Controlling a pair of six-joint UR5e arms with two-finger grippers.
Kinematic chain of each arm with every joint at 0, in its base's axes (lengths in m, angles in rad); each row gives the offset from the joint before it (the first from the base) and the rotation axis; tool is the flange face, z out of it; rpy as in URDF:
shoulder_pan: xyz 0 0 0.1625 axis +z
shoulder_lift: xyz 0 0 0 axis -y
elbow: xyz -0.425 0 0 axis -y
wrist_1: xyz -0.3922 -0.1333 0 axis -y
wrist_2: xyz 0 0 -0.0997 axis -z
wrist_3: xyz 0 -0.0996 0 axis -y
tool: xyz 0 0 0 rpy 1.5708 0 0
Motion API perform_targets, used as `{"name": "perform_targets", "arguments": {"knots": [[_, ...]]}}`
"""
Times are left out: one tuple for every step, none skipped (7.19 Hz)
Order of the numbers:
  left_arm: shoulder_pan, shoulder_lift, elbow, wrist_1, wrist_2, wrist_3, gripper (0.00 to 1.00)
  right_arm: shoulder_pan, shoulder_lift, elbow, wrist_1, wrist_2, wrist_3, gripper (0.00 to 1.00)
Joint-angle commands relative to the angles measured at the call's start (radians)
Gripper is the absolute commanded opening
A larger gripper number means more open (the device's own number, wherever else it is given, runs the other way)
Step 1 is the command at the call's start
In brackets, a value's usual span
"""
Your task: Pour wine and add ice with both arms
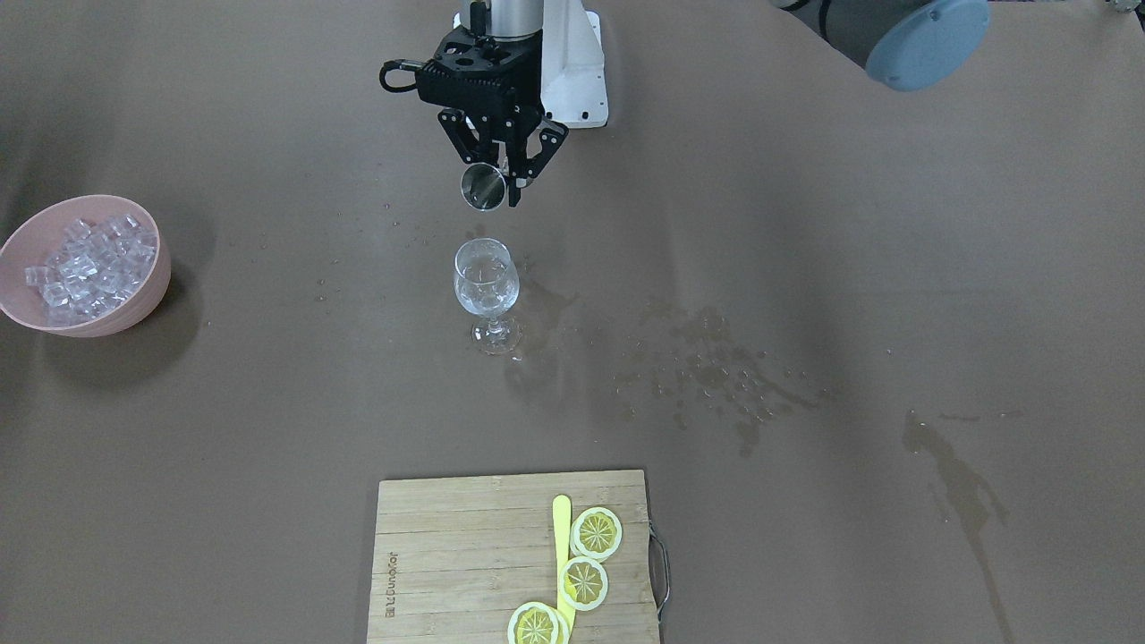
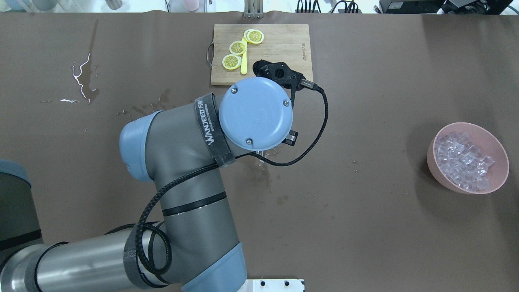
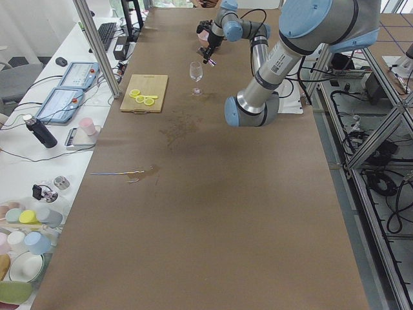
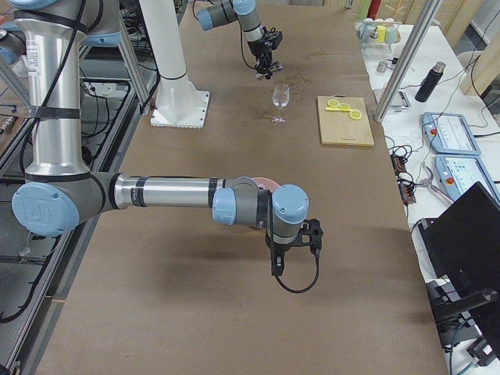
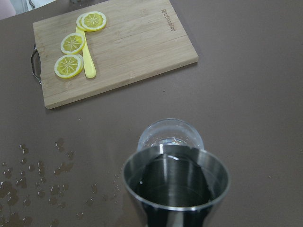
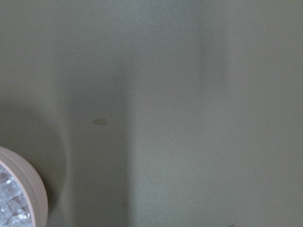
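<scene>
Steel cup (image 1: 483, 186) sits tight in the left end effector (image 1: 494, 183), tipped beside the wine glass (image 1: 487, 268); a little wine (image 1: 486, 293) is inside; ice (image 1: 85, 268) fills the pink bowl (image 1: 143, 304); right end effector (image 4: 293, 254): cannot tell if open or closed.

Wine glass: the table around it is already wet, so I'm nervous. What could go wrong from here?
1. The steel cup, held by the left gripper, is tilted toward the wine glass. In the wrist view its lip barely overlaps the glass mouth, so liquid may miss and join the puddles.
2. The glass stands on a slim stem on a wet table; a nudge could topple it.
</scene>
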Motion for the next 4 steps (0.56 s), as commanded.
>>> {"name": "perform_targets", "arguments": {"knots": [[-0.022, -0.009, 0.046, 0.01, -0.049, 0.033, 0.0, 0.0, 0.001, -0.001, 0.0, 0.0, 0.0, 1.0], [-0.024, -0.033, 0.067, 0.039, -0.06, 0.048, 0.0, 0.0, 0.003, -0.001, 0.0, 0.0, 0.0, 1.0], [-0.025, -0.073, 0.083, 0.117, -0.075, 0.099, 0.0, 0.0, 0.003, 0.001, 0.0, 0.0, 0.0, 1.0], [-0.025, -0.078, 0.086, 0.13, -0.08, 0.104, 0.0, 0.0, 0.004, 0.002, 0.0, 0.002, 0.0, 1.0]]}}
